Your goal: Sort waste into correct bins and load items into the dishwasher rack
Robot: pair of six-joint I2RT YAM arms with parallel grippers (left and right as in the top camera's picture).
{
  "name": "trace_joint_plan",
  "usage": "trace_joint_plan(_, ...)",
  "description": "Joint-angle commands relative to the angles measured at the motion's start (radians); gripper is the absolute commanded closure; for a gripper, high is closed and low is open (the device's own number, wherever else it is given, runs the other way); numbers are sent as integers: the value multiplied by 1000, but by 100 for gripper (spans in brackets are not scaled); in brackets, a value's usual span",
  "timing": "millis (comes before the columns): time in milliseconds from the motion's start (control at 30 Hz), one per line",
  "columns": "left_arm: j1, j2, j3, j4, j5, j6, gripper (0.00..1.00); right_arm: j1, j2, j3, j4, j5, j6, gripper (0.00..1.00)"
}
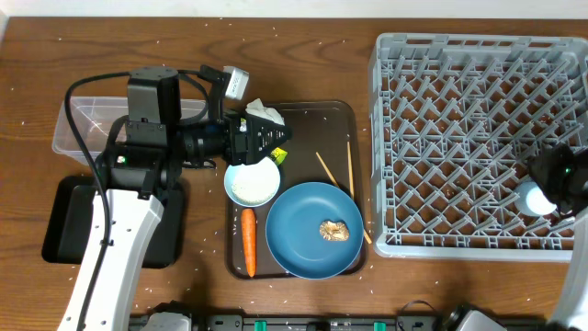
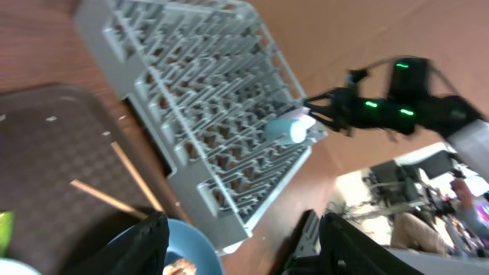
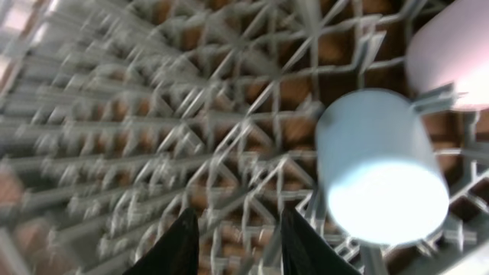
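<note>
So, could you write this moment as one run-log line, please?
right gripper open, empty | light blue cup in dishwasher rack, beside it | left gripper open, empty, over brown tray | carrot, blue plate on tray

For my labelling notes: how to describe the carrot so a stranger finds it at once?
Find the brown tray left of the grey rack. Along its left edge, nearer the robot than the white bowl, beside the blue plate, lies the carrot, the only orange thing.

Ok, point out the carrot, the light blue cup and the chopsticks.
carrot (image 1: 248, 242), overhead view, middle of its length.
light blue cup (image 3: 380, 164), right wrist view, middle of its body.
chopsticks (image 1: 350, 170), overhead view, mid-shaft of one stick.
</note>
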Motion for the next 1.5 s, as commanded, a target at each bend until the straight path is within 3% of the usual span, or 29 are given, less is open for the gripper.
trace_joint_plan(0, 0, -26, 8, -18, -85, 10, 36, -4, -33, 16, -84, 16, -47, 71)
trace_joint_plan(167, 0, -39, 8, -41, -116, 10, 36, -7, 2, -14, -211, 211, 29, 74)
trace_joint_plan(700, 0, -39, 8, -50, -116, 10, 36, -26, 129, -75, -138, 303, 117, 81)
trace_joint_plan(867, 0, -39, 8, -50, -116, 10, 36, -26, 129, -74, -69, 274, 117, 76)
trace_joint_plan(1067, 0, -39, 8, -50, -116, 10, 35, -26, 87, -72, 18, 159, 116, 69)
trace_joint_plan(1233, 0, -40, 8, -50, -123, 10, 36, -23, 11, -72, 18, -16, 35, 53)
trace_joint_plan(1467, -25, -50, 8, -56, -431, 10, 36, 23, -166, -66, 2, -441, -164, 45)
